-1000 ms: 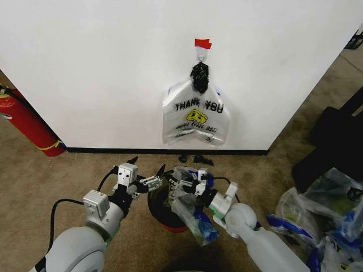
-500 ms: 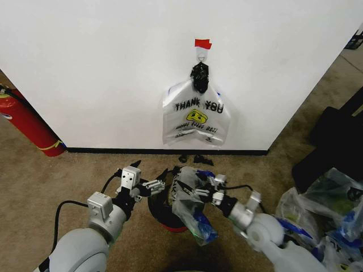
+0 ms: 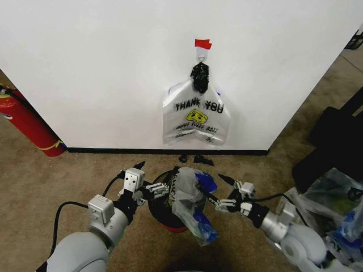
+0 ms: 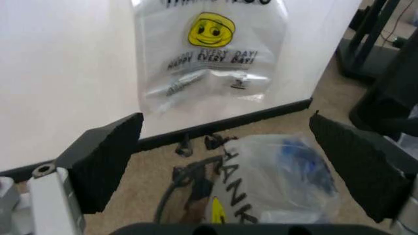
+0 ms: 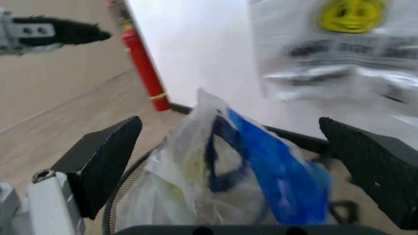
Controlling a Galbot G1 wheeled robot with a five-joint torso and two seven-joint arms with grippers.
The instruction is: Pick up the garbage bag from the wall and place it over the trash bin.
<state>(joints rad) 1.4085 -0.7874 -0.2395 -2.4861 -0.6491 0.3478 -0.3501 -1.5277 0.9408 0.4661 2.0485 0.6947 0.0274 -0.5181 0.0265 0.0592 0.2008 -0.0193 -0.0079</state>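
The left gripper [image 3: 148, 180] hovers low over the carpet just left of the trash bin [image 3: 164, 212], its black fingers spread wide and holding nothing; in the left wrist view the two dark pads [image 4: 107, 159] stand far apart with the bag between them, untouched. The right gripper [image 3: 219, 191] is on the other side of the bin, also wide open and empty, its fingertips pointing toward the bag from the right and not touching it. Both forearms reach forward from the bottom of the head view, wrists roughly level, grippers facing each other across the bin.

The garbage bag [image 3: 191, 204] sits draped in and over the black wire-mesh bin with its red base. It is thin, crumpled, translucent white plastic with a bright blue patch [image 5: 274, 171] on its right side. In the left wrist view, black letters reading "ANK" run down its front, with a bit of yellow below them.

Behind, a second bag [image 3: 195, 119] hangs on the white wall from a hook under a strip of red tape [image 3: 202, 43]. It reads "THANK YOU" over a yellow smiley, with "HAPPY EVERY DAY!" beneath. A red fire extinguisher [image 3: 28, 124] leans at the wall to the left.
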